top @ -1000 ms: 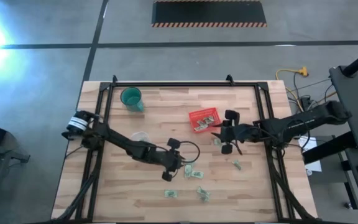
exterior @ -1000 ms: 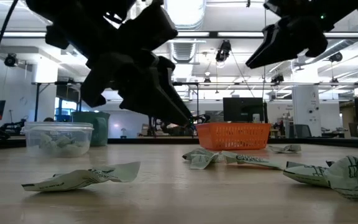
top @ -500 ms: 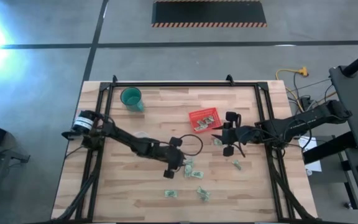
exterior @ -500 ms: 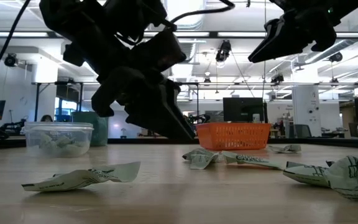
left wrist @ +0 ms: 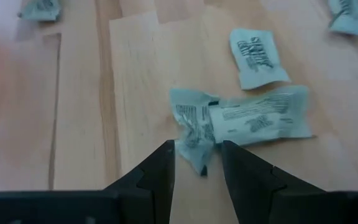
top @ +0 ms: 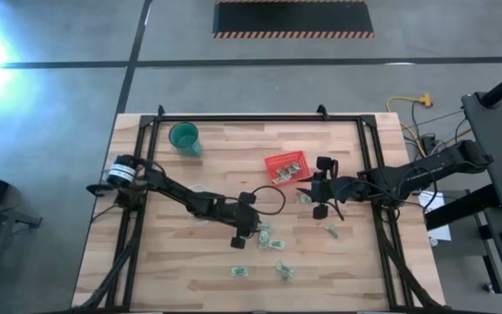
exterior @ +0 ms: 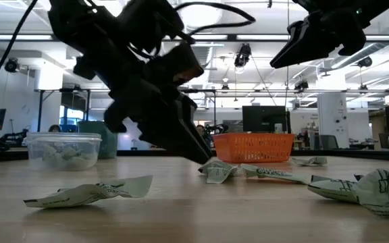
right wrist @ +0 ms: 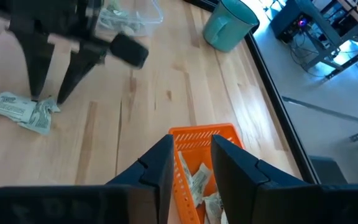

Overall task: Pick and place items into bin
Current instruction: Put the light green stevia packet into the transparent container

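— Where's the bin?

— I see the red bin (top: 286, 167) on the table (top: 164, 262), right of the middle. Some packets are in it. My right gripper (right wrist: 188, 151) hangs high up beside the bin, fingers a little apart, holding nothing.

— And your left gripper?

— My left gripper (left wrist: 197, 156) is down near the middle, fingers a little apart on each side of a crumpled packet (left wrist: 194, 127). It isn't squeezing it. More packets (top: 284, 270) lie nearby.
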